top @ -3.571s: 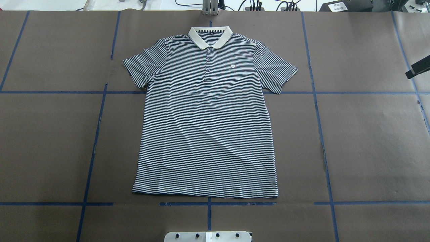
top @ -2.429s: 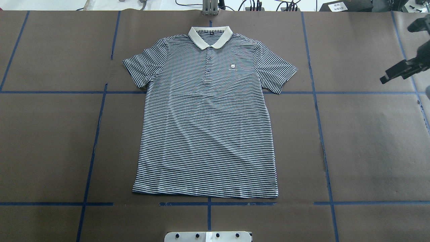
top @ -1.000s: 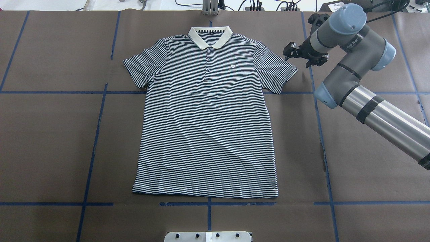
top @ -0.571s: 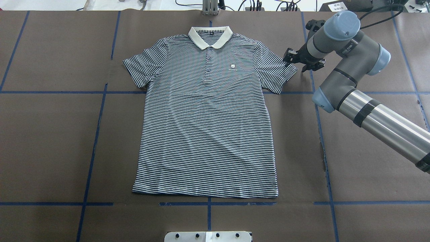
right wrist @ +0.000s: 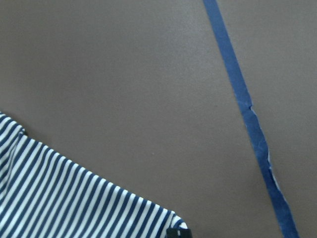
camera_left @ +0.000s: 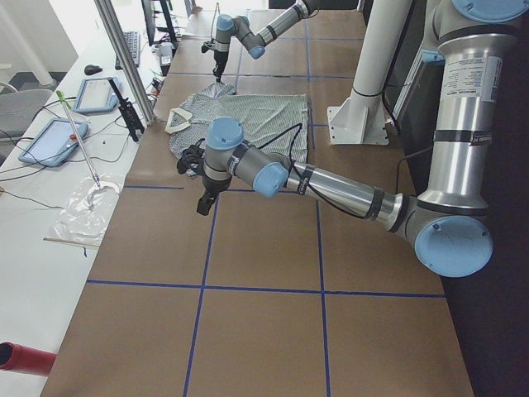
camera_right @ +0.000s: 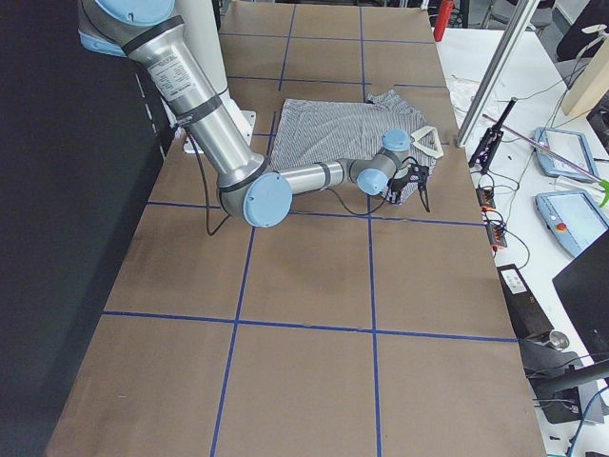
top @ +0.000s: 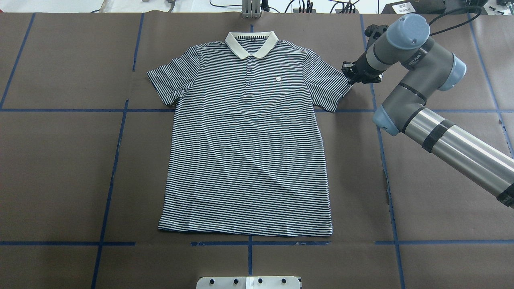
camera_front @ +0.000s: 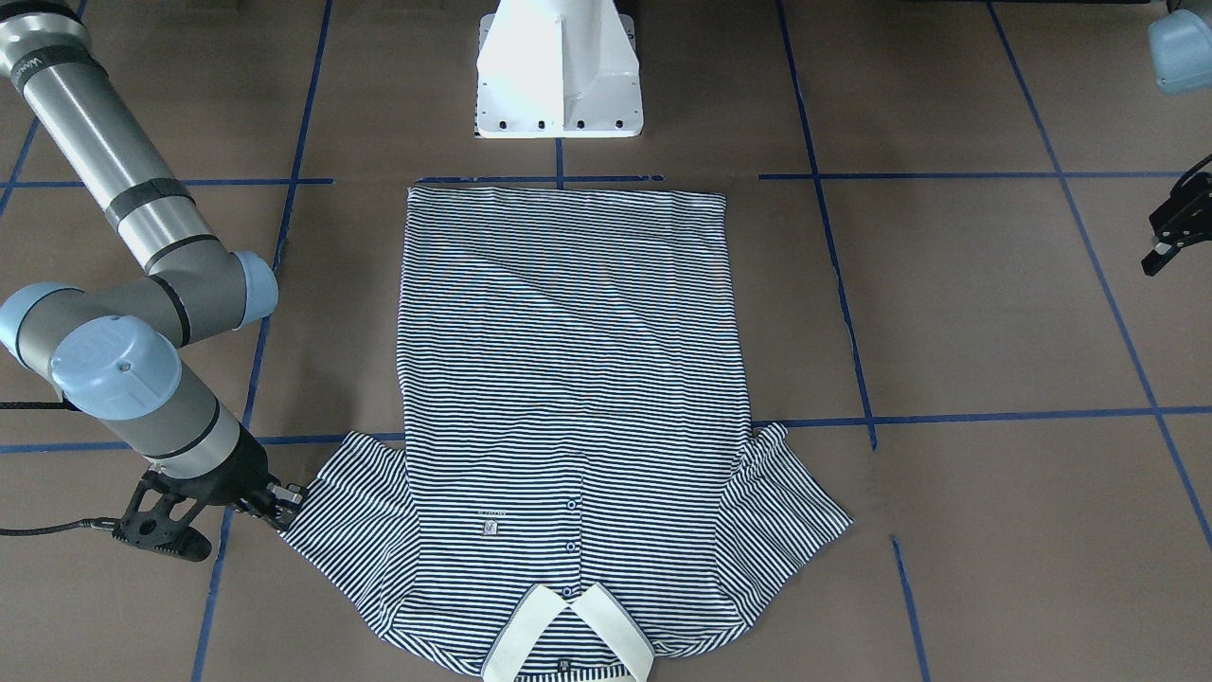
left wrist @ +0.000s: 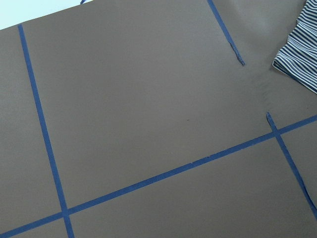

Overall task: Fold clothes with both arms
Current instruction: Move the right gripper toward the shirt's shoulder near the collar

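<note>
Standing on the operator side, so the collar (camera_front: 530,627) end is closest to me. The striped polo shirt (camera_front: 568,379) lies flat and face up on the brown papered table (camera_front: 947,313), both sleeves spread out.

The robot's right gripper (camera_front: 284,500) is down at the outer corner of one sleeve (camera_front: 346,493), touching or nearly touching the cuff. Honestly can't tell if the fingers have pinched the fabric or are only sitting against it.

My guess is this thing handles like any thin knit: light, floppy, zero stiffness, and it'll sag and drag on the paper if lifted from one point. The cuff edge and hem (camera_front: 568,192) corners look like the sensible spots, getting both layers in one pinch.

The left gripper (camera_front: 1167,235) hangs well off to the other side, nowhere near the cloth, and I can't make out its fingers. The white pedestal (camera_front: 557,66) sits beyond the hem.
</note>
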